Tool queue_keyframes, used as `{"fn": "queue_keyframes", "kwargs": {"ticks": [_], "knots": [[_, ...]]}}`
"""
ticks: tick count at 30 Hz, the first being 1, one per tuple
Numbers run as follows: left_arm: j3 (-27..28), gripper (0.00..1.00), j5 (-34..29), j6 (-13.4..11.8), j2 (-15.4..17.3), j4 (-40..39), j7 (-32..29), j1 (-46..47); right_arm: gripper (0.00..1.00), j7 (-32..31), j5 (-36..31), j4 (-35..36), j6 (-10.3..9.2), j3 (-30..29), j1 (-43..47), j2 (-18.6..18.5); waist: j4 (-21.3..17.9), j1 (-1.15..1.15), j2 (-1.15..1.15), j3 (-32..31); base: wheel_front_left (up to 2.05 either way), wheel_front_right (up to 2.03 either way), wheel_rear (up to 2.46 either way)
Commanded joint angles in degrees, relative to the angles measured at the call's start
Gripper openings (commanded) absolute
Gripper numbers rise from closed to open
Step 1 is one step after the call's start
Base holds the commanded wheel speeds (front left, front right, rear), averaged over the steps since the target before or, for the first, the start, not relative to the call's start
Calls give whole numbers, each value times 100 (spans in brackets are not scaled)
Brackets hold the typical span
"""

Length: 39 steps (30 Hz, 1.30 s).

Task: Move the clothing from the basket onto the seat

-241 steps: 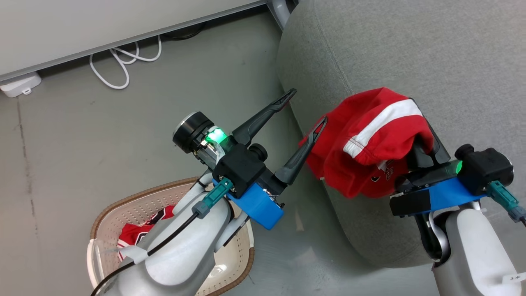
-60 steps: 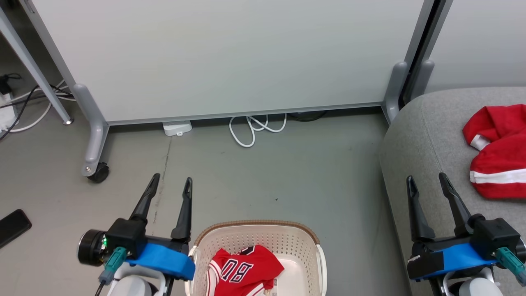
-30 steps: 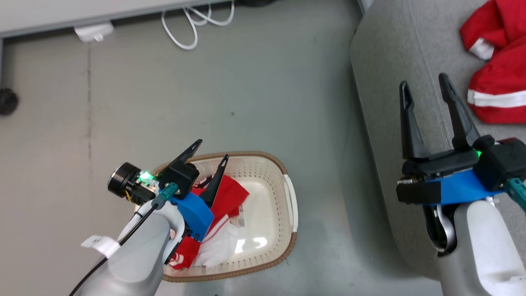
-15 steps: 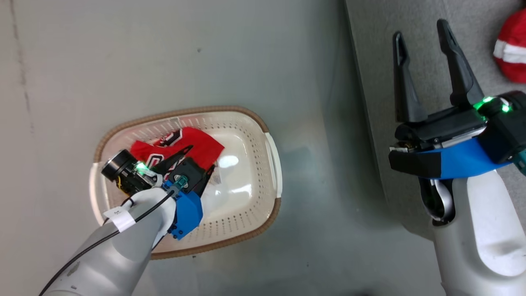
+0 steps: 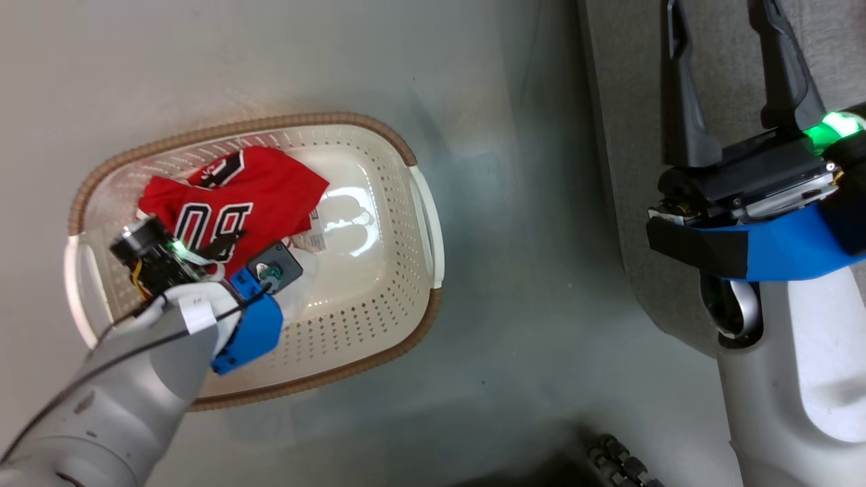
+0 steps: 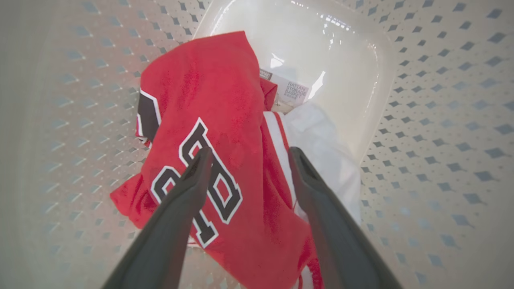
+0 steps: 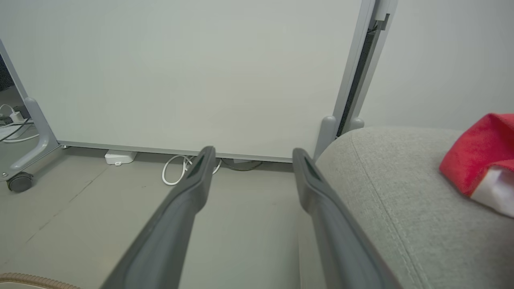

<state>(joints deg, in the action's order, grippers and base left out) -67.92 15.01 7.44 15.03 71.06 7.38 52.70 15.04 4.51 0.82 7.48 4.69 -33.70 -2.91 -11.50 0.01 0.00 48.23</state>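
The left gripper (image 6: 249, 152) is seen lowered into the basket (image 5: 406, 152), its two fingers spread wide above the red jersey (image 6: 225, 100), with nothing gripped between them. The jersey is lying crumpled on the basket's floor. The right gripper (image 7: 253, 151) is likewise held wide open and empty beside the edge of the seat (image 7: 401, 200), on which the other red garment (image 7: 474, 160) is laid.
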Motion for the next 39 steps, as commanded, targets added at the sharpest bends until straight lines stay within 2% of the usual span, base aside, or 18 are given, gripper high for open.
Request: {"fn": "queue_keyframes", "kwargs": {"ticks": [1,9,20,21,22,23,28,39], "knots": [[-128,100,-166,4,93,86,-130,243,100,22,-48,89,3,2,-113,4,-77,-1,0,244,0,0,0],[-294,100,-385,-82,179,237,-791,619,100,22,-145,484,3,22,-162,4,-142,-1,0,781,0,0,0],[-311,100,-355,-133,222,282,-1113,798,100,23,-100,1255,3,-61,-51,4,-196,-1,0,1266,0,0,0],[-320,66,-369,-137,225,286,-1131,791,100,22,-105,1297,3,-68,-32,4,-196,-1,0,1278,0,0,0],[-344,22,-416,-133,226,288,-1108,805,100,22,-111,1335,3,-75,-31,5,-199,-1,0,1293,0,0,0],[-352,0,-409,-130,214,289,-1086,818,100,22,-127,1362,3,-91,-33,5,-195,-1,0,1302,0,0,0],[-379,0,-409,-111,151,290,-1033,893,100,22,-172,1399,3,-134,-27,5,-155,-1,0,1294,0,0,0],[-413,0,-262,-17,-150,279,-482,685,100,22,-207,1193,3,-180,-61,4,14,-1,0,882,0,0,0]]}}
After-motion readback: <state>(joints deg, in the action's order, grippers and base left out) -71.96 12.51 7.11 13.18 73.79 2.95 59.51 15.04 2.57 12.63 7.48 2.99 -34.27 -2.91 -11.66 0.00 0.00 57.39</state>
